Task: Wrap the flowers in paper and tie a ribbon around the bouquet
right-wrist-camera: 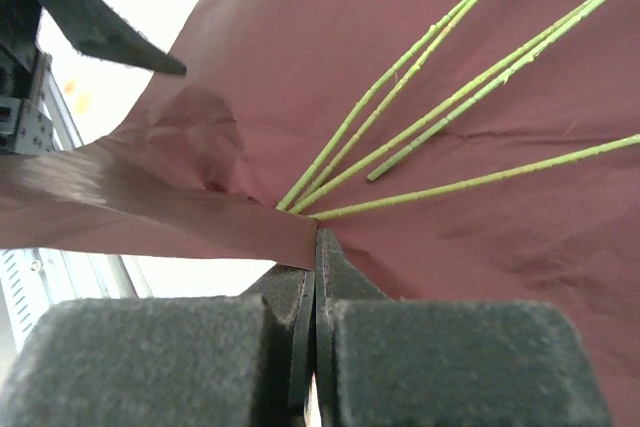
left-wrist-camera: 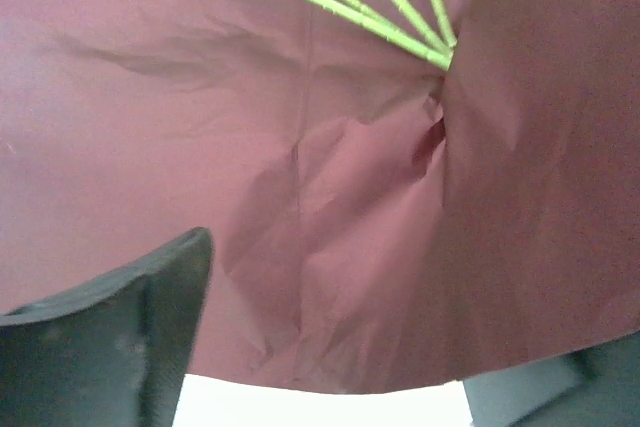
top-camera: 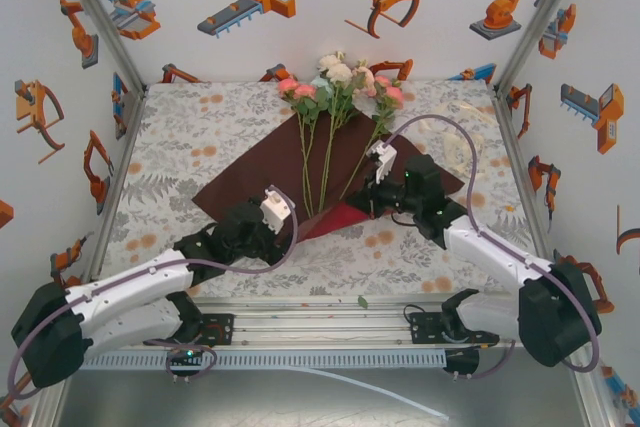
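Right wrist: right gripper (right-wrist-camera: 315, 239), at six o'clock, clamps the thin crimson paper sheet (right-wrist-camera: 300, 47); left gripper (left-wrist-camera: 345, 352) stands wide, released.

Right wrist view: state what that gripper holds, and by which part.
The right gripper is shut on the paper. It pinches a folded part of the paper's near edge, just beside the stem ends of the flowers.

The flowers (top-camera: 340, 87) lie on the paper (top-camera: 262, 169) in the middle of the table (top-camera: 180, 137) — blooms beyond its far corner, stem ends toward the near edge. The left gripper (top-camera: 287, 218) sits just left of those ends, the right gripper (right-wrist-camera: 315, 247) just right — on the paper.
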You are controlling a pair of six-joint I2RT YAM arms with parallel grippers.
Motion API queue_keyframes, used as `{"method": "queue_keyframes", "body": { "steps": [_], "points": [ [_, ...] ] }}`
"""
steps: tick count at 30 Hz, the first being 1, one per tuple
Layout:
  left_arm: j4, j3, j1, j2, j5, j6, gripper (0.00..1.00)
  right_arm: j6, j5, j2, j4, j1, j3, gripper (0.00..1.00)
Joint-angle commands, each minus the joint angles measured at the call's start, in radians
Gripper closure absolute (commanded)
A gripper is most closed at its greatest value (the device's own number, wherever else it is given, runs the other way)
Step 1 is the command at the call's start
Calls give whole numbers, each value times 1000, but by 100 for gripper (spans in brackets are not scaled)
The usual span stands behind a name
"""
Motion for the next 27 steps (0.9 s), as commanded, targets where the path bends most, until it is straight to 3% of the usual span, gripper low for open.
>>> {"method": "queue_keyframes", "body": {
  "steps": [1,2,3,5,7,8,14,16,20,23,27],
  "points": [
    [17,-16,12,36,6,-29,43,12,-23,12,-31,-24,47,100],
    [12,-13,17,39,-3,-36,60,11,3,11,-58,-32,51,99],
    [8,-7,22,35,-13,-45,76,3,38,5,-98,-38,55,88],
    [-1,3,47,8,-8,-81,98,-42,93,-9,-193,-38,60,54],
    [2,7,96,-22,91,-124,100,-69,81,-31,-263,-38,52,28],
    [5,6,118,-34,136,-142,100,-82,57,-42,-281,-38,38,23],
    [-58,38,175,-20,188,-209,100,-73,-57,-79,-277,-40,-41,22],
    [-75,50,176,-5,190,-228,100,-54,-76,-68,-264,-39,-60,25],
    [-111,49,176,-8,170,-259,100,-8,-43,-32,-218,-40,-68,77],
    [-252,77,181,-20,67,-304,100,-72,126,-90,-429,-61,-5,100],
    [-400,146,217,54,105,-368,100,-71,282,-239,-488,-90,-3,100]
  ]
}}
